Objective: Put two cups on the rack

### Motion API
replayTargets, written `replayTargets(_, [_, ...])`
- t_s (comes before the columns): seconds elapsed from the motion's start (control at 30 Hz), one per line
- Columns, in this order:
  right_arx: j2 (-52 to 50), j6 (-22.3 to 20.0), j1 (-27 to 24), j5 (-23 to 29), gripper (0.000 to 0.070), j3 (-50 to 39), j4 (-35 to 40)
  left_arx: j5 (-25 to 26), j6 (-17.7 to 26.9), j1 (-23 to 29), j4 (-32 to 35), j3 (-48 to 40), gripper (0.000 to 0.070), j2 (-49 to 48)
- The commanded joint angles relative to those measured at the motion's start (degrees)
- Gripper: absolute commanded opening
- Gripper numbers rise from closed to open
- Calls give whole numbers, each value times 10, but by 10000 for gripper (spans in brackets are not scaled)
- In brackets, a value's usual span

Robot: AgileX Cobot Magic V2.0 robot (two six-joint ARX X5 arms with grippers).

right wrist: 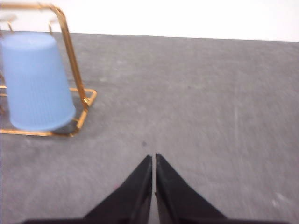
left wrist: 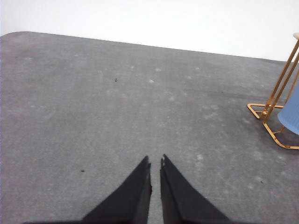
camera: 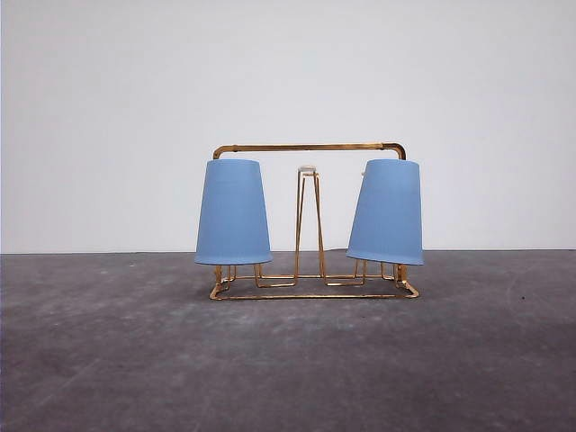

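Gray, speckled counter [camera: 108, 360] under a white wall holds the thin gold wire rack [camera: 310, 148] with both blue cups [camera: 233, 212] upside down on it — light, ribbed plastic, easy to pinch by the sides — while left gripper [left wrist: 155, 161] and right gripper [right wrist: 153, 157] jaws are pressed together, holding nothing.

Mottled dark grey tabletop [camera: 108, 360] with pale scuffs and small dark specks, backed by a plain white wall [camera: 108, 108].
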Motion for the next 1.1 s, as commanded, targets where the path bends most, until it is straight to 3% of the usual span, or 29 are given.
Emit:
replayTargets(0.0, [-33,10,-9,-2,7,-17,9,1,-5,0,-1,-9,17,-1])
replayTargets(0.3, [-153,5,-25,-2,7,-86,6,1,-5,0,-1,-9,17,-1])
replayTargets(0.43, [-188,-18,-25,-2,7,-87,-34,1,-5,0,-1,-9,17,-1])
replayTargets(0.6, [-190,-25,-21,0,8,-87,-66,1,-5,0,-1,-9,17,-1])
replayTargets(1.07, [-190,-37,-14,1,7,-87,-52,1,-5,0,-1,-9,17,-1])
